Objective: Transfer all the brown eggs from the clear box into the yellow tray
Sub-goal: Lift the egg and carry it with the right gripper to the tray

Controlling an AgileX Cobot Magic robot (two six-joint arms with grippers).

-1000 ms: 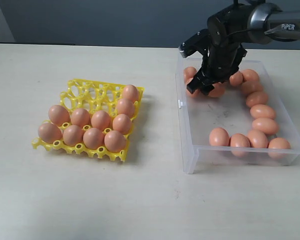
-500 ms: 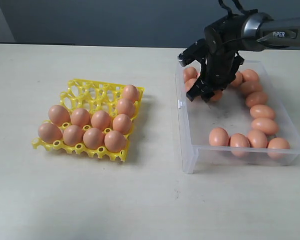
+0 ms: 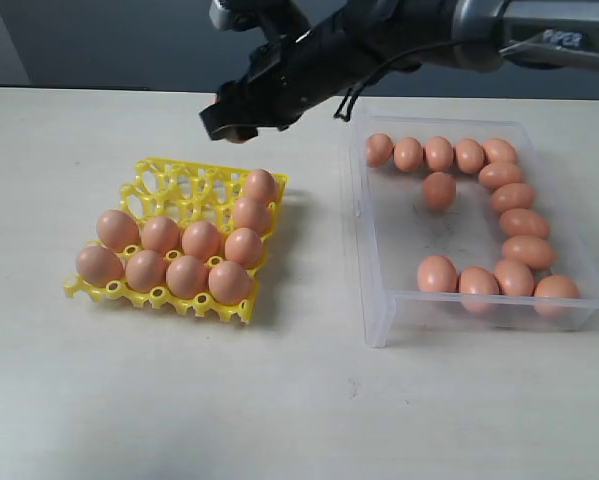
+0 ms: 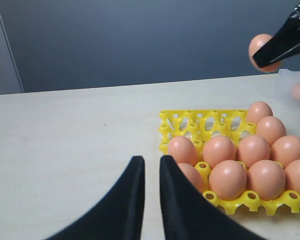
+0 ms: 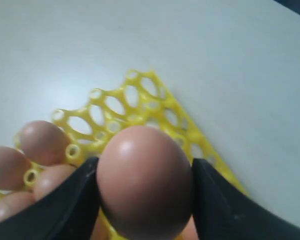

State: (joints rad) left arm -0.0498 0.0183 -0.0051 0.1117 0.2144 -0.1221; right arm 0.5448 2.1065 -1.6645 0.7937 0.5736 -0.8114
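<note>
My right gripper (image 3: 235, 120) reaches across the middle and hangs above the far edge of the yellow tray (image 3: 169, 181). It is shut on one brown egg (image 5: 144, 180), which fills the gap between the two black fingers. The left wrist view catches that same held egg (image 4: 262, 49) in the air beyond the tray. Several brown eggs (image 3: 184, 274) sit in the tray's near rows and right column; its far-left cups are bare. More eggs (image 3: 519, 222) line the walls of the clear box (image 3: 360, 208). My left gripper (image 4: 151, 164) hovers high beside the tray (image 4: 190, 120), its fingers almost together with nothing between them.
The pale tabletop (image 3: 279, 400) runs wide in front of the tray and the box. A small white clip (image 3: 360, 207) sits on the box's left wall. A dark wall stands behind the table's far edge.
My right gripper has lifted an egg out of the clear box and carried it left to above the tray's far edge. One egg stays loose in the box's middle.
</note>
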